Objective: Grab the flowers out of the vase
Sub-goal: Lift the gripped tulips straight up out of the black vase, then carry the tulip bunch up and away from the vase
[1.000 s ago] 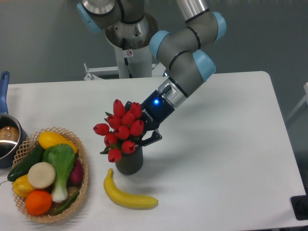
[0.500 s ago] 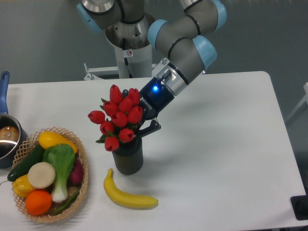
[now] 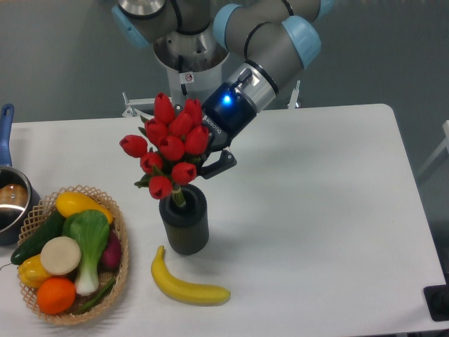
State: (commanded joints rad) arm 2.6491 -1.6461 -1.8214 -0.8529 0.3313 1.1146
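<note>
The flowers (image 3: 167,147), a bunch of red tulip buds with green leaves, are raised above the vase, with their green stems still reaching down into its mouth. The vase (image 3: 184,222) is a short dark ribbed cylinder standing upright on the white table. My gripper (image 3: 203,167) comes in from the upper right and is shut on the flowers just behind the buds. One dark finger (image 3: 221,164) shows to the right of the bunch; the other is hidden behind the buds.
A yellow banana (image 3: 185,284) lies just in front of the vase. A woven basket (image 3: 121,270) with vegetables and fruit stands at the front left. A pot (image 3: 11,201) with a blue handle is at the left edge. The arm's base (image 3: 188,77) stands behind the table.
My gripper has risen and moved slightly left with the flowers in it. The buds lifted away from the vase rim, so the vase's mouth and the stems now show.
</note>
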